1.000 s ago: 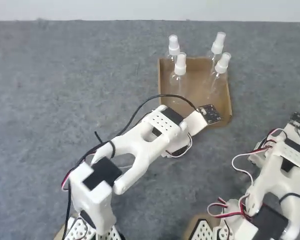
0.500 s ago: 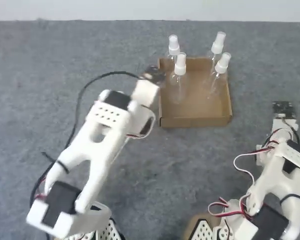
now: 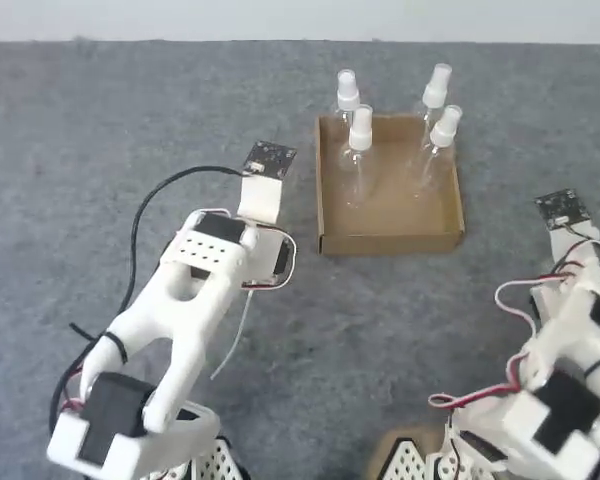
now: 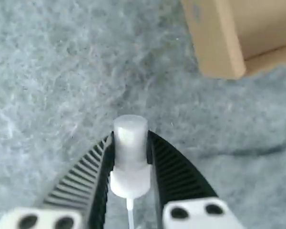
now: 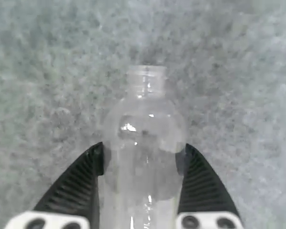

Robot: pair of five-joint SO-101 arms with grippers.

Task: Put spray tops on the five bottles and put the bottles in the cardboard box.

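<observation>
Nearest the arms' bases, the R arm's [image 3: 570, 340] jaws are clamped on a clear plastic bottle [image 5: 145, 129] with an uncapped neck, seen vs. the grey carpeted surface [image 3: 80, 150]. The L arm [image 3: 195, 300] is stretched fwd. and its jaws pinch a white plastic spray top [image 4: 130, 143] w/ a thin dip tube, near one outer corner of the box. Farther back, the open brown cardboard box [image 3: 390, 240] holds four clear bottles [image 3: 358, 165] w/ white spray tops, all upright, in approx. a square.

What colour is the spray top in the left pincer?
White; the spray top shows best in the left wrist view.
</observation>
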